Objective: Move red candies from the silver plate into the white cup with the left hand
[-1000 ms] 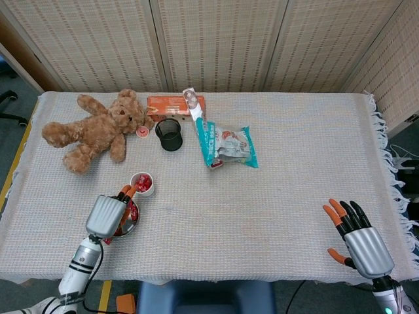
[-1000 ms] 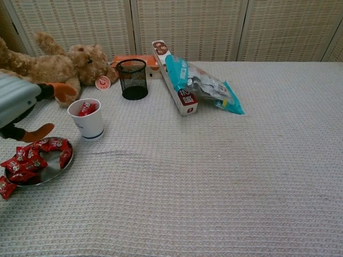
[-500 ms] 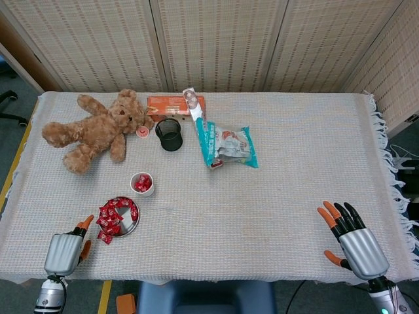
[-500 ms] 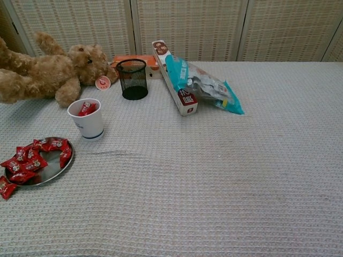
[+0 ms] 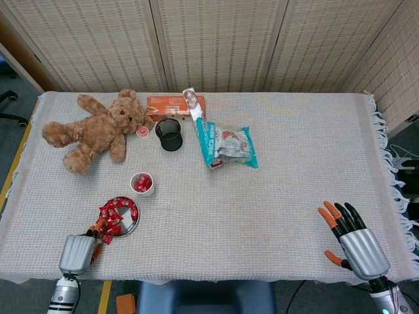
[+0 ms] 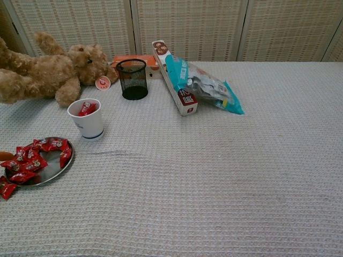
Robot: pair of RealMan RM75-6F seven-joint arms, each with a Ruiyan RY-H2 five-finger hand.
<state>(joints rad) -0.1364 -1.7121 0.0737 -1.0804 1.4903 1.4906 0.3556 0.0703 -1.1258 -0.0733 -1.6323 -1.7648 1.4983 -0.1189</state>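
No print can be read: the long box (image 6: 174,77), the teal bag (image 6: 206,85) and the candy wrappers (image 6: 33,158) bear marks too small to make out.

place: lab-like test booth | cues: woven screen panels (image 5: 216,39); cloth-draped table (image 5: 294,163); assorted props

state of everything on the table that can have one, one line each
left hand: near table edge beside the plate, holding nothing visible
right hand: open, fingers spread
silver plate: heaped with red candies
stray candy: off the plate, on the cloth
white cup: upright, candy inside
black mesh cup: upright
teddy bear: lying down
teal bag: lying flat
long box: tilted, far end propped on the orange box
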